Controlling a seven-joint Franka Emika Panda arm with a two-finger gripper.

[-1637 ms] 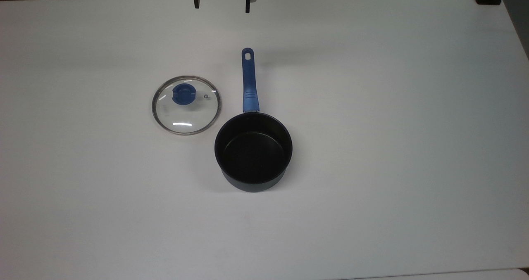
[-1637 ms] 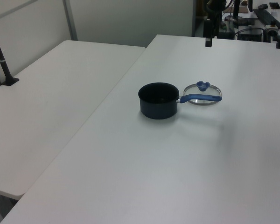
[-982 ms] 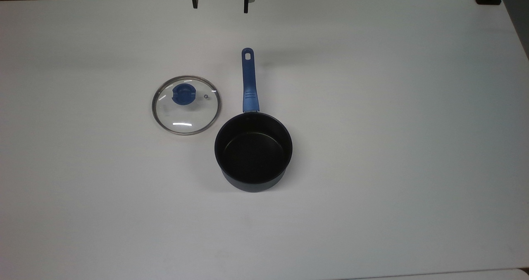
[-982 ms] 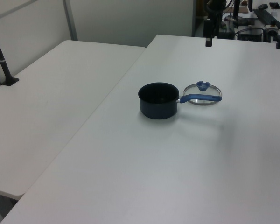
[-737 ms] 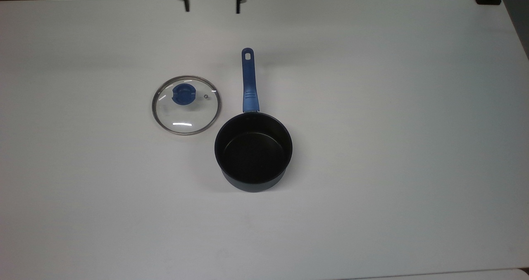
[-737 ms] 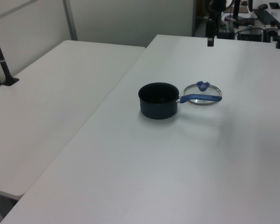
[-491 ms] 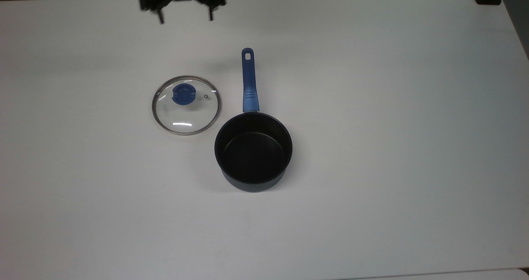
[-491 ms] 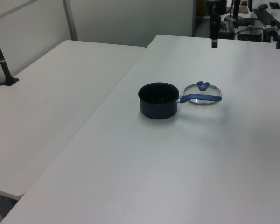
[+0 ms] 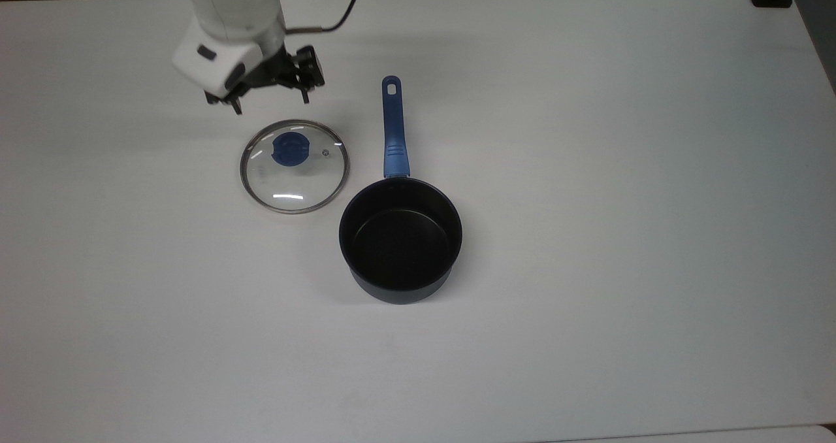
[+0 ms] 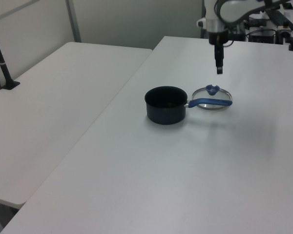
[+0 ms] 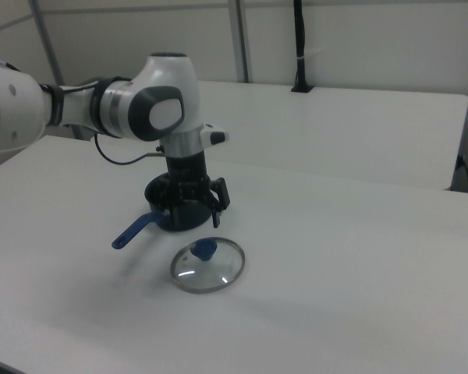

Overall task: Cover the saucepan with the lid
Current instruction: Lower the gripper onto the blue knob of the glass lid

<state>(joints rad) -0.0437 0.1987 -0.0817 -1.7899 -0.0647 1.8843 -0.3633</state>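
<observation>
- The saucepan (image 9: 400,239) is seen upright on the white table (image 9: 620,201), nearest the lower edge of the top view, with its black inside bare and no cover on it.
- Its blue handle (image 9: 394,129) is laid straight toward the top view's upper edge, the hole at its end being farthest from the pan.
- The lid (image 9: 294,166) is found flat on the table just beside the pan, on the top view's left, knob (image 9: 290,149) up; rim and pan wall are close, but contact cannot be told.
- In the left view, the lid (image 10: 212,97) is partly crossed by the handle.
- The gripper (image 9: 269,95) is held above the table beyond the lid's far rim in the top view, apart from the knob, its two fingers spread and nothing between them.
- In the right view, the gripper (image 11: 189,220) is seen pointing down, above and behind the lid (image 11: 208,265).
- A second white table (image 10: 53,102) is placed alongside, on the left view's left.
</observation>
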